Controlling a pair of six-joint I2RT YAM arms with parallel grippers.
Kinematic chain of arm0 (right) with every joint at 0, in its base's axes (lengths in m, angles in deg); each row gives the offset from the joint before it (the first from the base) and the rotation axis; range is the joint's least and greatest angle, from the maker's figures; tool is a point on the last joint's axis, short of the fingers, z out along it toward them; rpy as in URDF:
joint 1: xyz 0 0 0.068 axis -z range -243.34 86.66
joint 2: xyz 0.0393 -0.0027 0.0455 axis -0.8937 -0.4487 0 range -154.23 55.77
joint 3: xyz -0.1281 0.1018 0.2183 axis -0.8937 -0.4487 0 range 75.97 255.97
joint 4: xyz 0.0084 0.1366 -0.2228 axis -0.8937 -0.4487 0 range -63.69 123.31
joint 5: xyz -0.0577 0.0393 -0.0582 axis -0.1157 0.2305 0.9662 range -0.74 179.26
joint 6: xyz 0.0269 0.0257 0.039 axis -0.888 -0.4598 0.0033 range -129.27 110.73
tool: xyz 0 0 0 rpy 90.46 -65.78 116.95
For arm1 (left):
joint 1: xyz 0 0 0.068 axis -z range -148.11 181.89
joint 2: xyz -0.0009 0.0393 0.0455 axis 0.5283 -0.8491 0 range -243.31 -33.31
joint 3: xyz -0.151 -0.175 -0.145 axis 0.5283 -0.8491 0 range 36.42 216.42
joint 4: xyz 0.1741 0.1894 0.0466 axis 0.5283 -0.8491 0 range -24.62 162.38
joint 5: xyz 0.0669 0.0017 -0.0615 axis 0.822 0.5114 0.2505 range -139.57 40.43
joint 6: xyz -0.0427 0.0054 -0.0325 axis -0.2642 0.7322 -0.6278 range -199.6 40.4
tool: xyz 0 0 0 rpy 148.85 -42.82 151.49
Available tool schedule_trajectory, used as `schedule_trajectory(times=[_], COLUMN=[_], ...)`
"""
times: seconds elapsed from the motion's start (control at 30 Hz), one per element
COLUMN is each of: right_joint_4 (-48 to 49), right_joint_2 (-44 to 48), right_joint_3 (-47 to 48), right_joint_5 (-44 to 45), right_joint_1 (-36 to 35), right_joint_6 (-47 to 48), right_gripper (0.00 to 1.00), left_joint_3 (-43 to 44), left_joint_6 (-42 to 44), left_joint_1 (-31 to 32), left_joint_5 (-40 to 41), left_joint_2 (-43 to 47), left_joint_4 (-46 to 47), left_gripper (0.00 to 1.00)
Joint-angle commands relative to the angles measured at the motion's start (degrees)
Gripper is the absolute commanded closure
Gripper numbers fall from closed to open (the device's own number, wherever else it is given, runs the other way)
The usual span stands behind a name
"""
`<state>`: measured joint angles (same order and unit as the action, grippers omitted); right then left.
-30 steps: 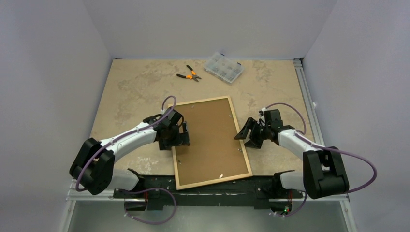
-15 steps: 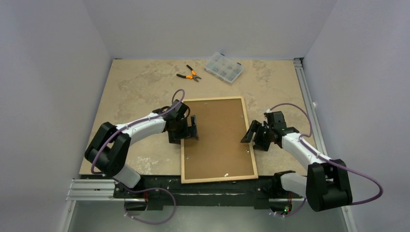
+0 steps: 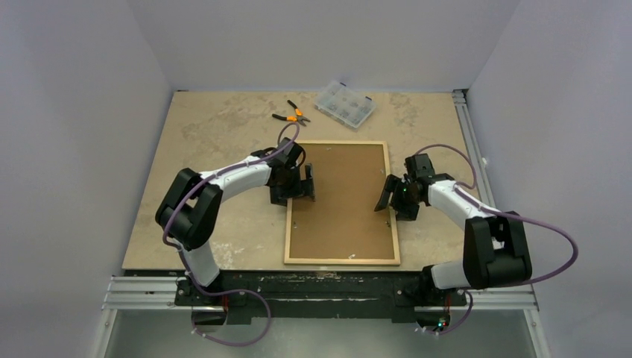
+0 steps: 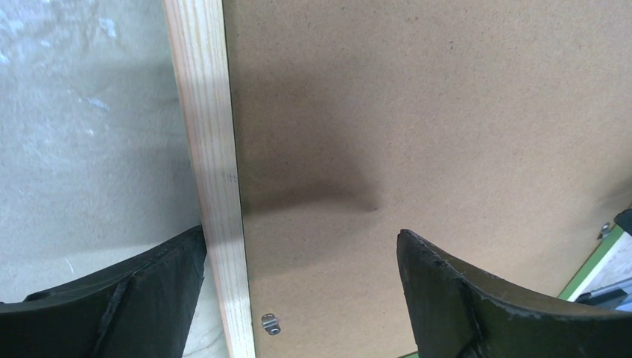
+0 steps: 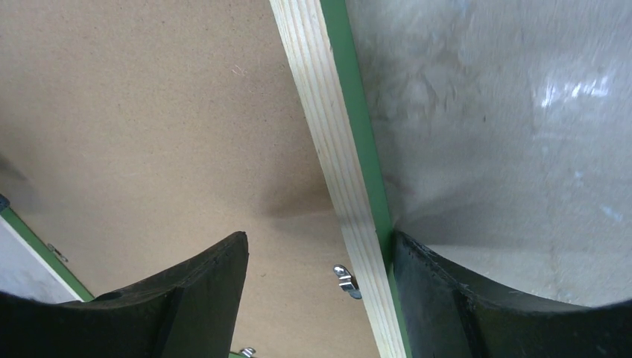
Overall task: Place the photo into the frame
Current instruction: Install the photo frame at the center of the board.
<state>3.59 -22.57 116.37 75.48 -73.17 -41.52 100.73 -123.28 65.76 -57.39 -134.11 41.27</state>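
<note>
Two open hands flank the frame (image 3: pixel 343 260), one at each long side, and neither has hold of anything.

The left hand (image 3: pixel 307 186) straddles the left rail with its jaws spread wide. In its wrist view one finger (image 4: pixel 141 298) is over bare tabletop (image 3: pixel 216 149) and the other over the brown backing board (image 3: pixel 341 198). The pale wood rail runs between them.

The right hand (image 3: pixel 387 198) is parted less widely across the right rail. Its outer finger (image 5: pixel 477 298) is against the rail's outside edge and its inner finger is above the board.

From overhead the frame lies back up, squared to the middle of the tabletop's near edge. Only its pale wood and the board filling it show there. The wrist views add a green strip (image 5: pixel 358 149) down the rail's outer face and small metal clips (image 5: pixel 346 281) on the board beside each rail. Whether the photo lies under the board cannot be told.

Both hands hide short stretches of rail from the overhead camera. Orange-handled pliers (image 3: pixel 292 114) and a clear compartment box (image 3: pixel 344 104) lie by the tabletop's far edge, a short way from the frame.
</note>
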Motion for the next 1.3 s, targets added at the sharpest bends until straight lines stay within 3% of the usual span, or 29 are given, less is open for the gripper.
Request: schedule_trajectory(times=[0.0, 0.23, 0.6, 1.03, 1.27], right_joint_4=[3.1, -0.7, -0.5, 1.4, 1.7], right_joint_2=[-1.6, 1.7, 9.0, 9.4, 9.4], right_joint_3=[6.7, 5.8, -3.5, -7.1, -7.3], right_joint_5=[-5.5, -2.1, -3.4, -4.8, -4.9], right_joint_1=[-0.8, -0.8, -0.9, -0.8, -0.8], right_joint_6=[-0.1, 1.5, -0.4, -0.2, -0.1], right_gripper=[0.31, 0.26, 0.25, 0.26, 0.26], left_joint_3=[5.0, -1.7, -15.6, -16.8, -15.9], left_joint_6=[0.2, 1.0, -1.7, -6.2, -7.0], left_joint_1=[1.1, 0.9, 2.1, 4.0, 4.9], left_joint_5=[-2.8, 5.4, -0.6, 4.6, 9.7], left_joint_2=[-0.4, 7.8, 19.4, 14.3, 13.4], left_joint_4=[2.5, -1.5, 5.3, 6.1, 3.3], left_gripper=[0.07, 0.03, 0.08, 0.23, 0.45])
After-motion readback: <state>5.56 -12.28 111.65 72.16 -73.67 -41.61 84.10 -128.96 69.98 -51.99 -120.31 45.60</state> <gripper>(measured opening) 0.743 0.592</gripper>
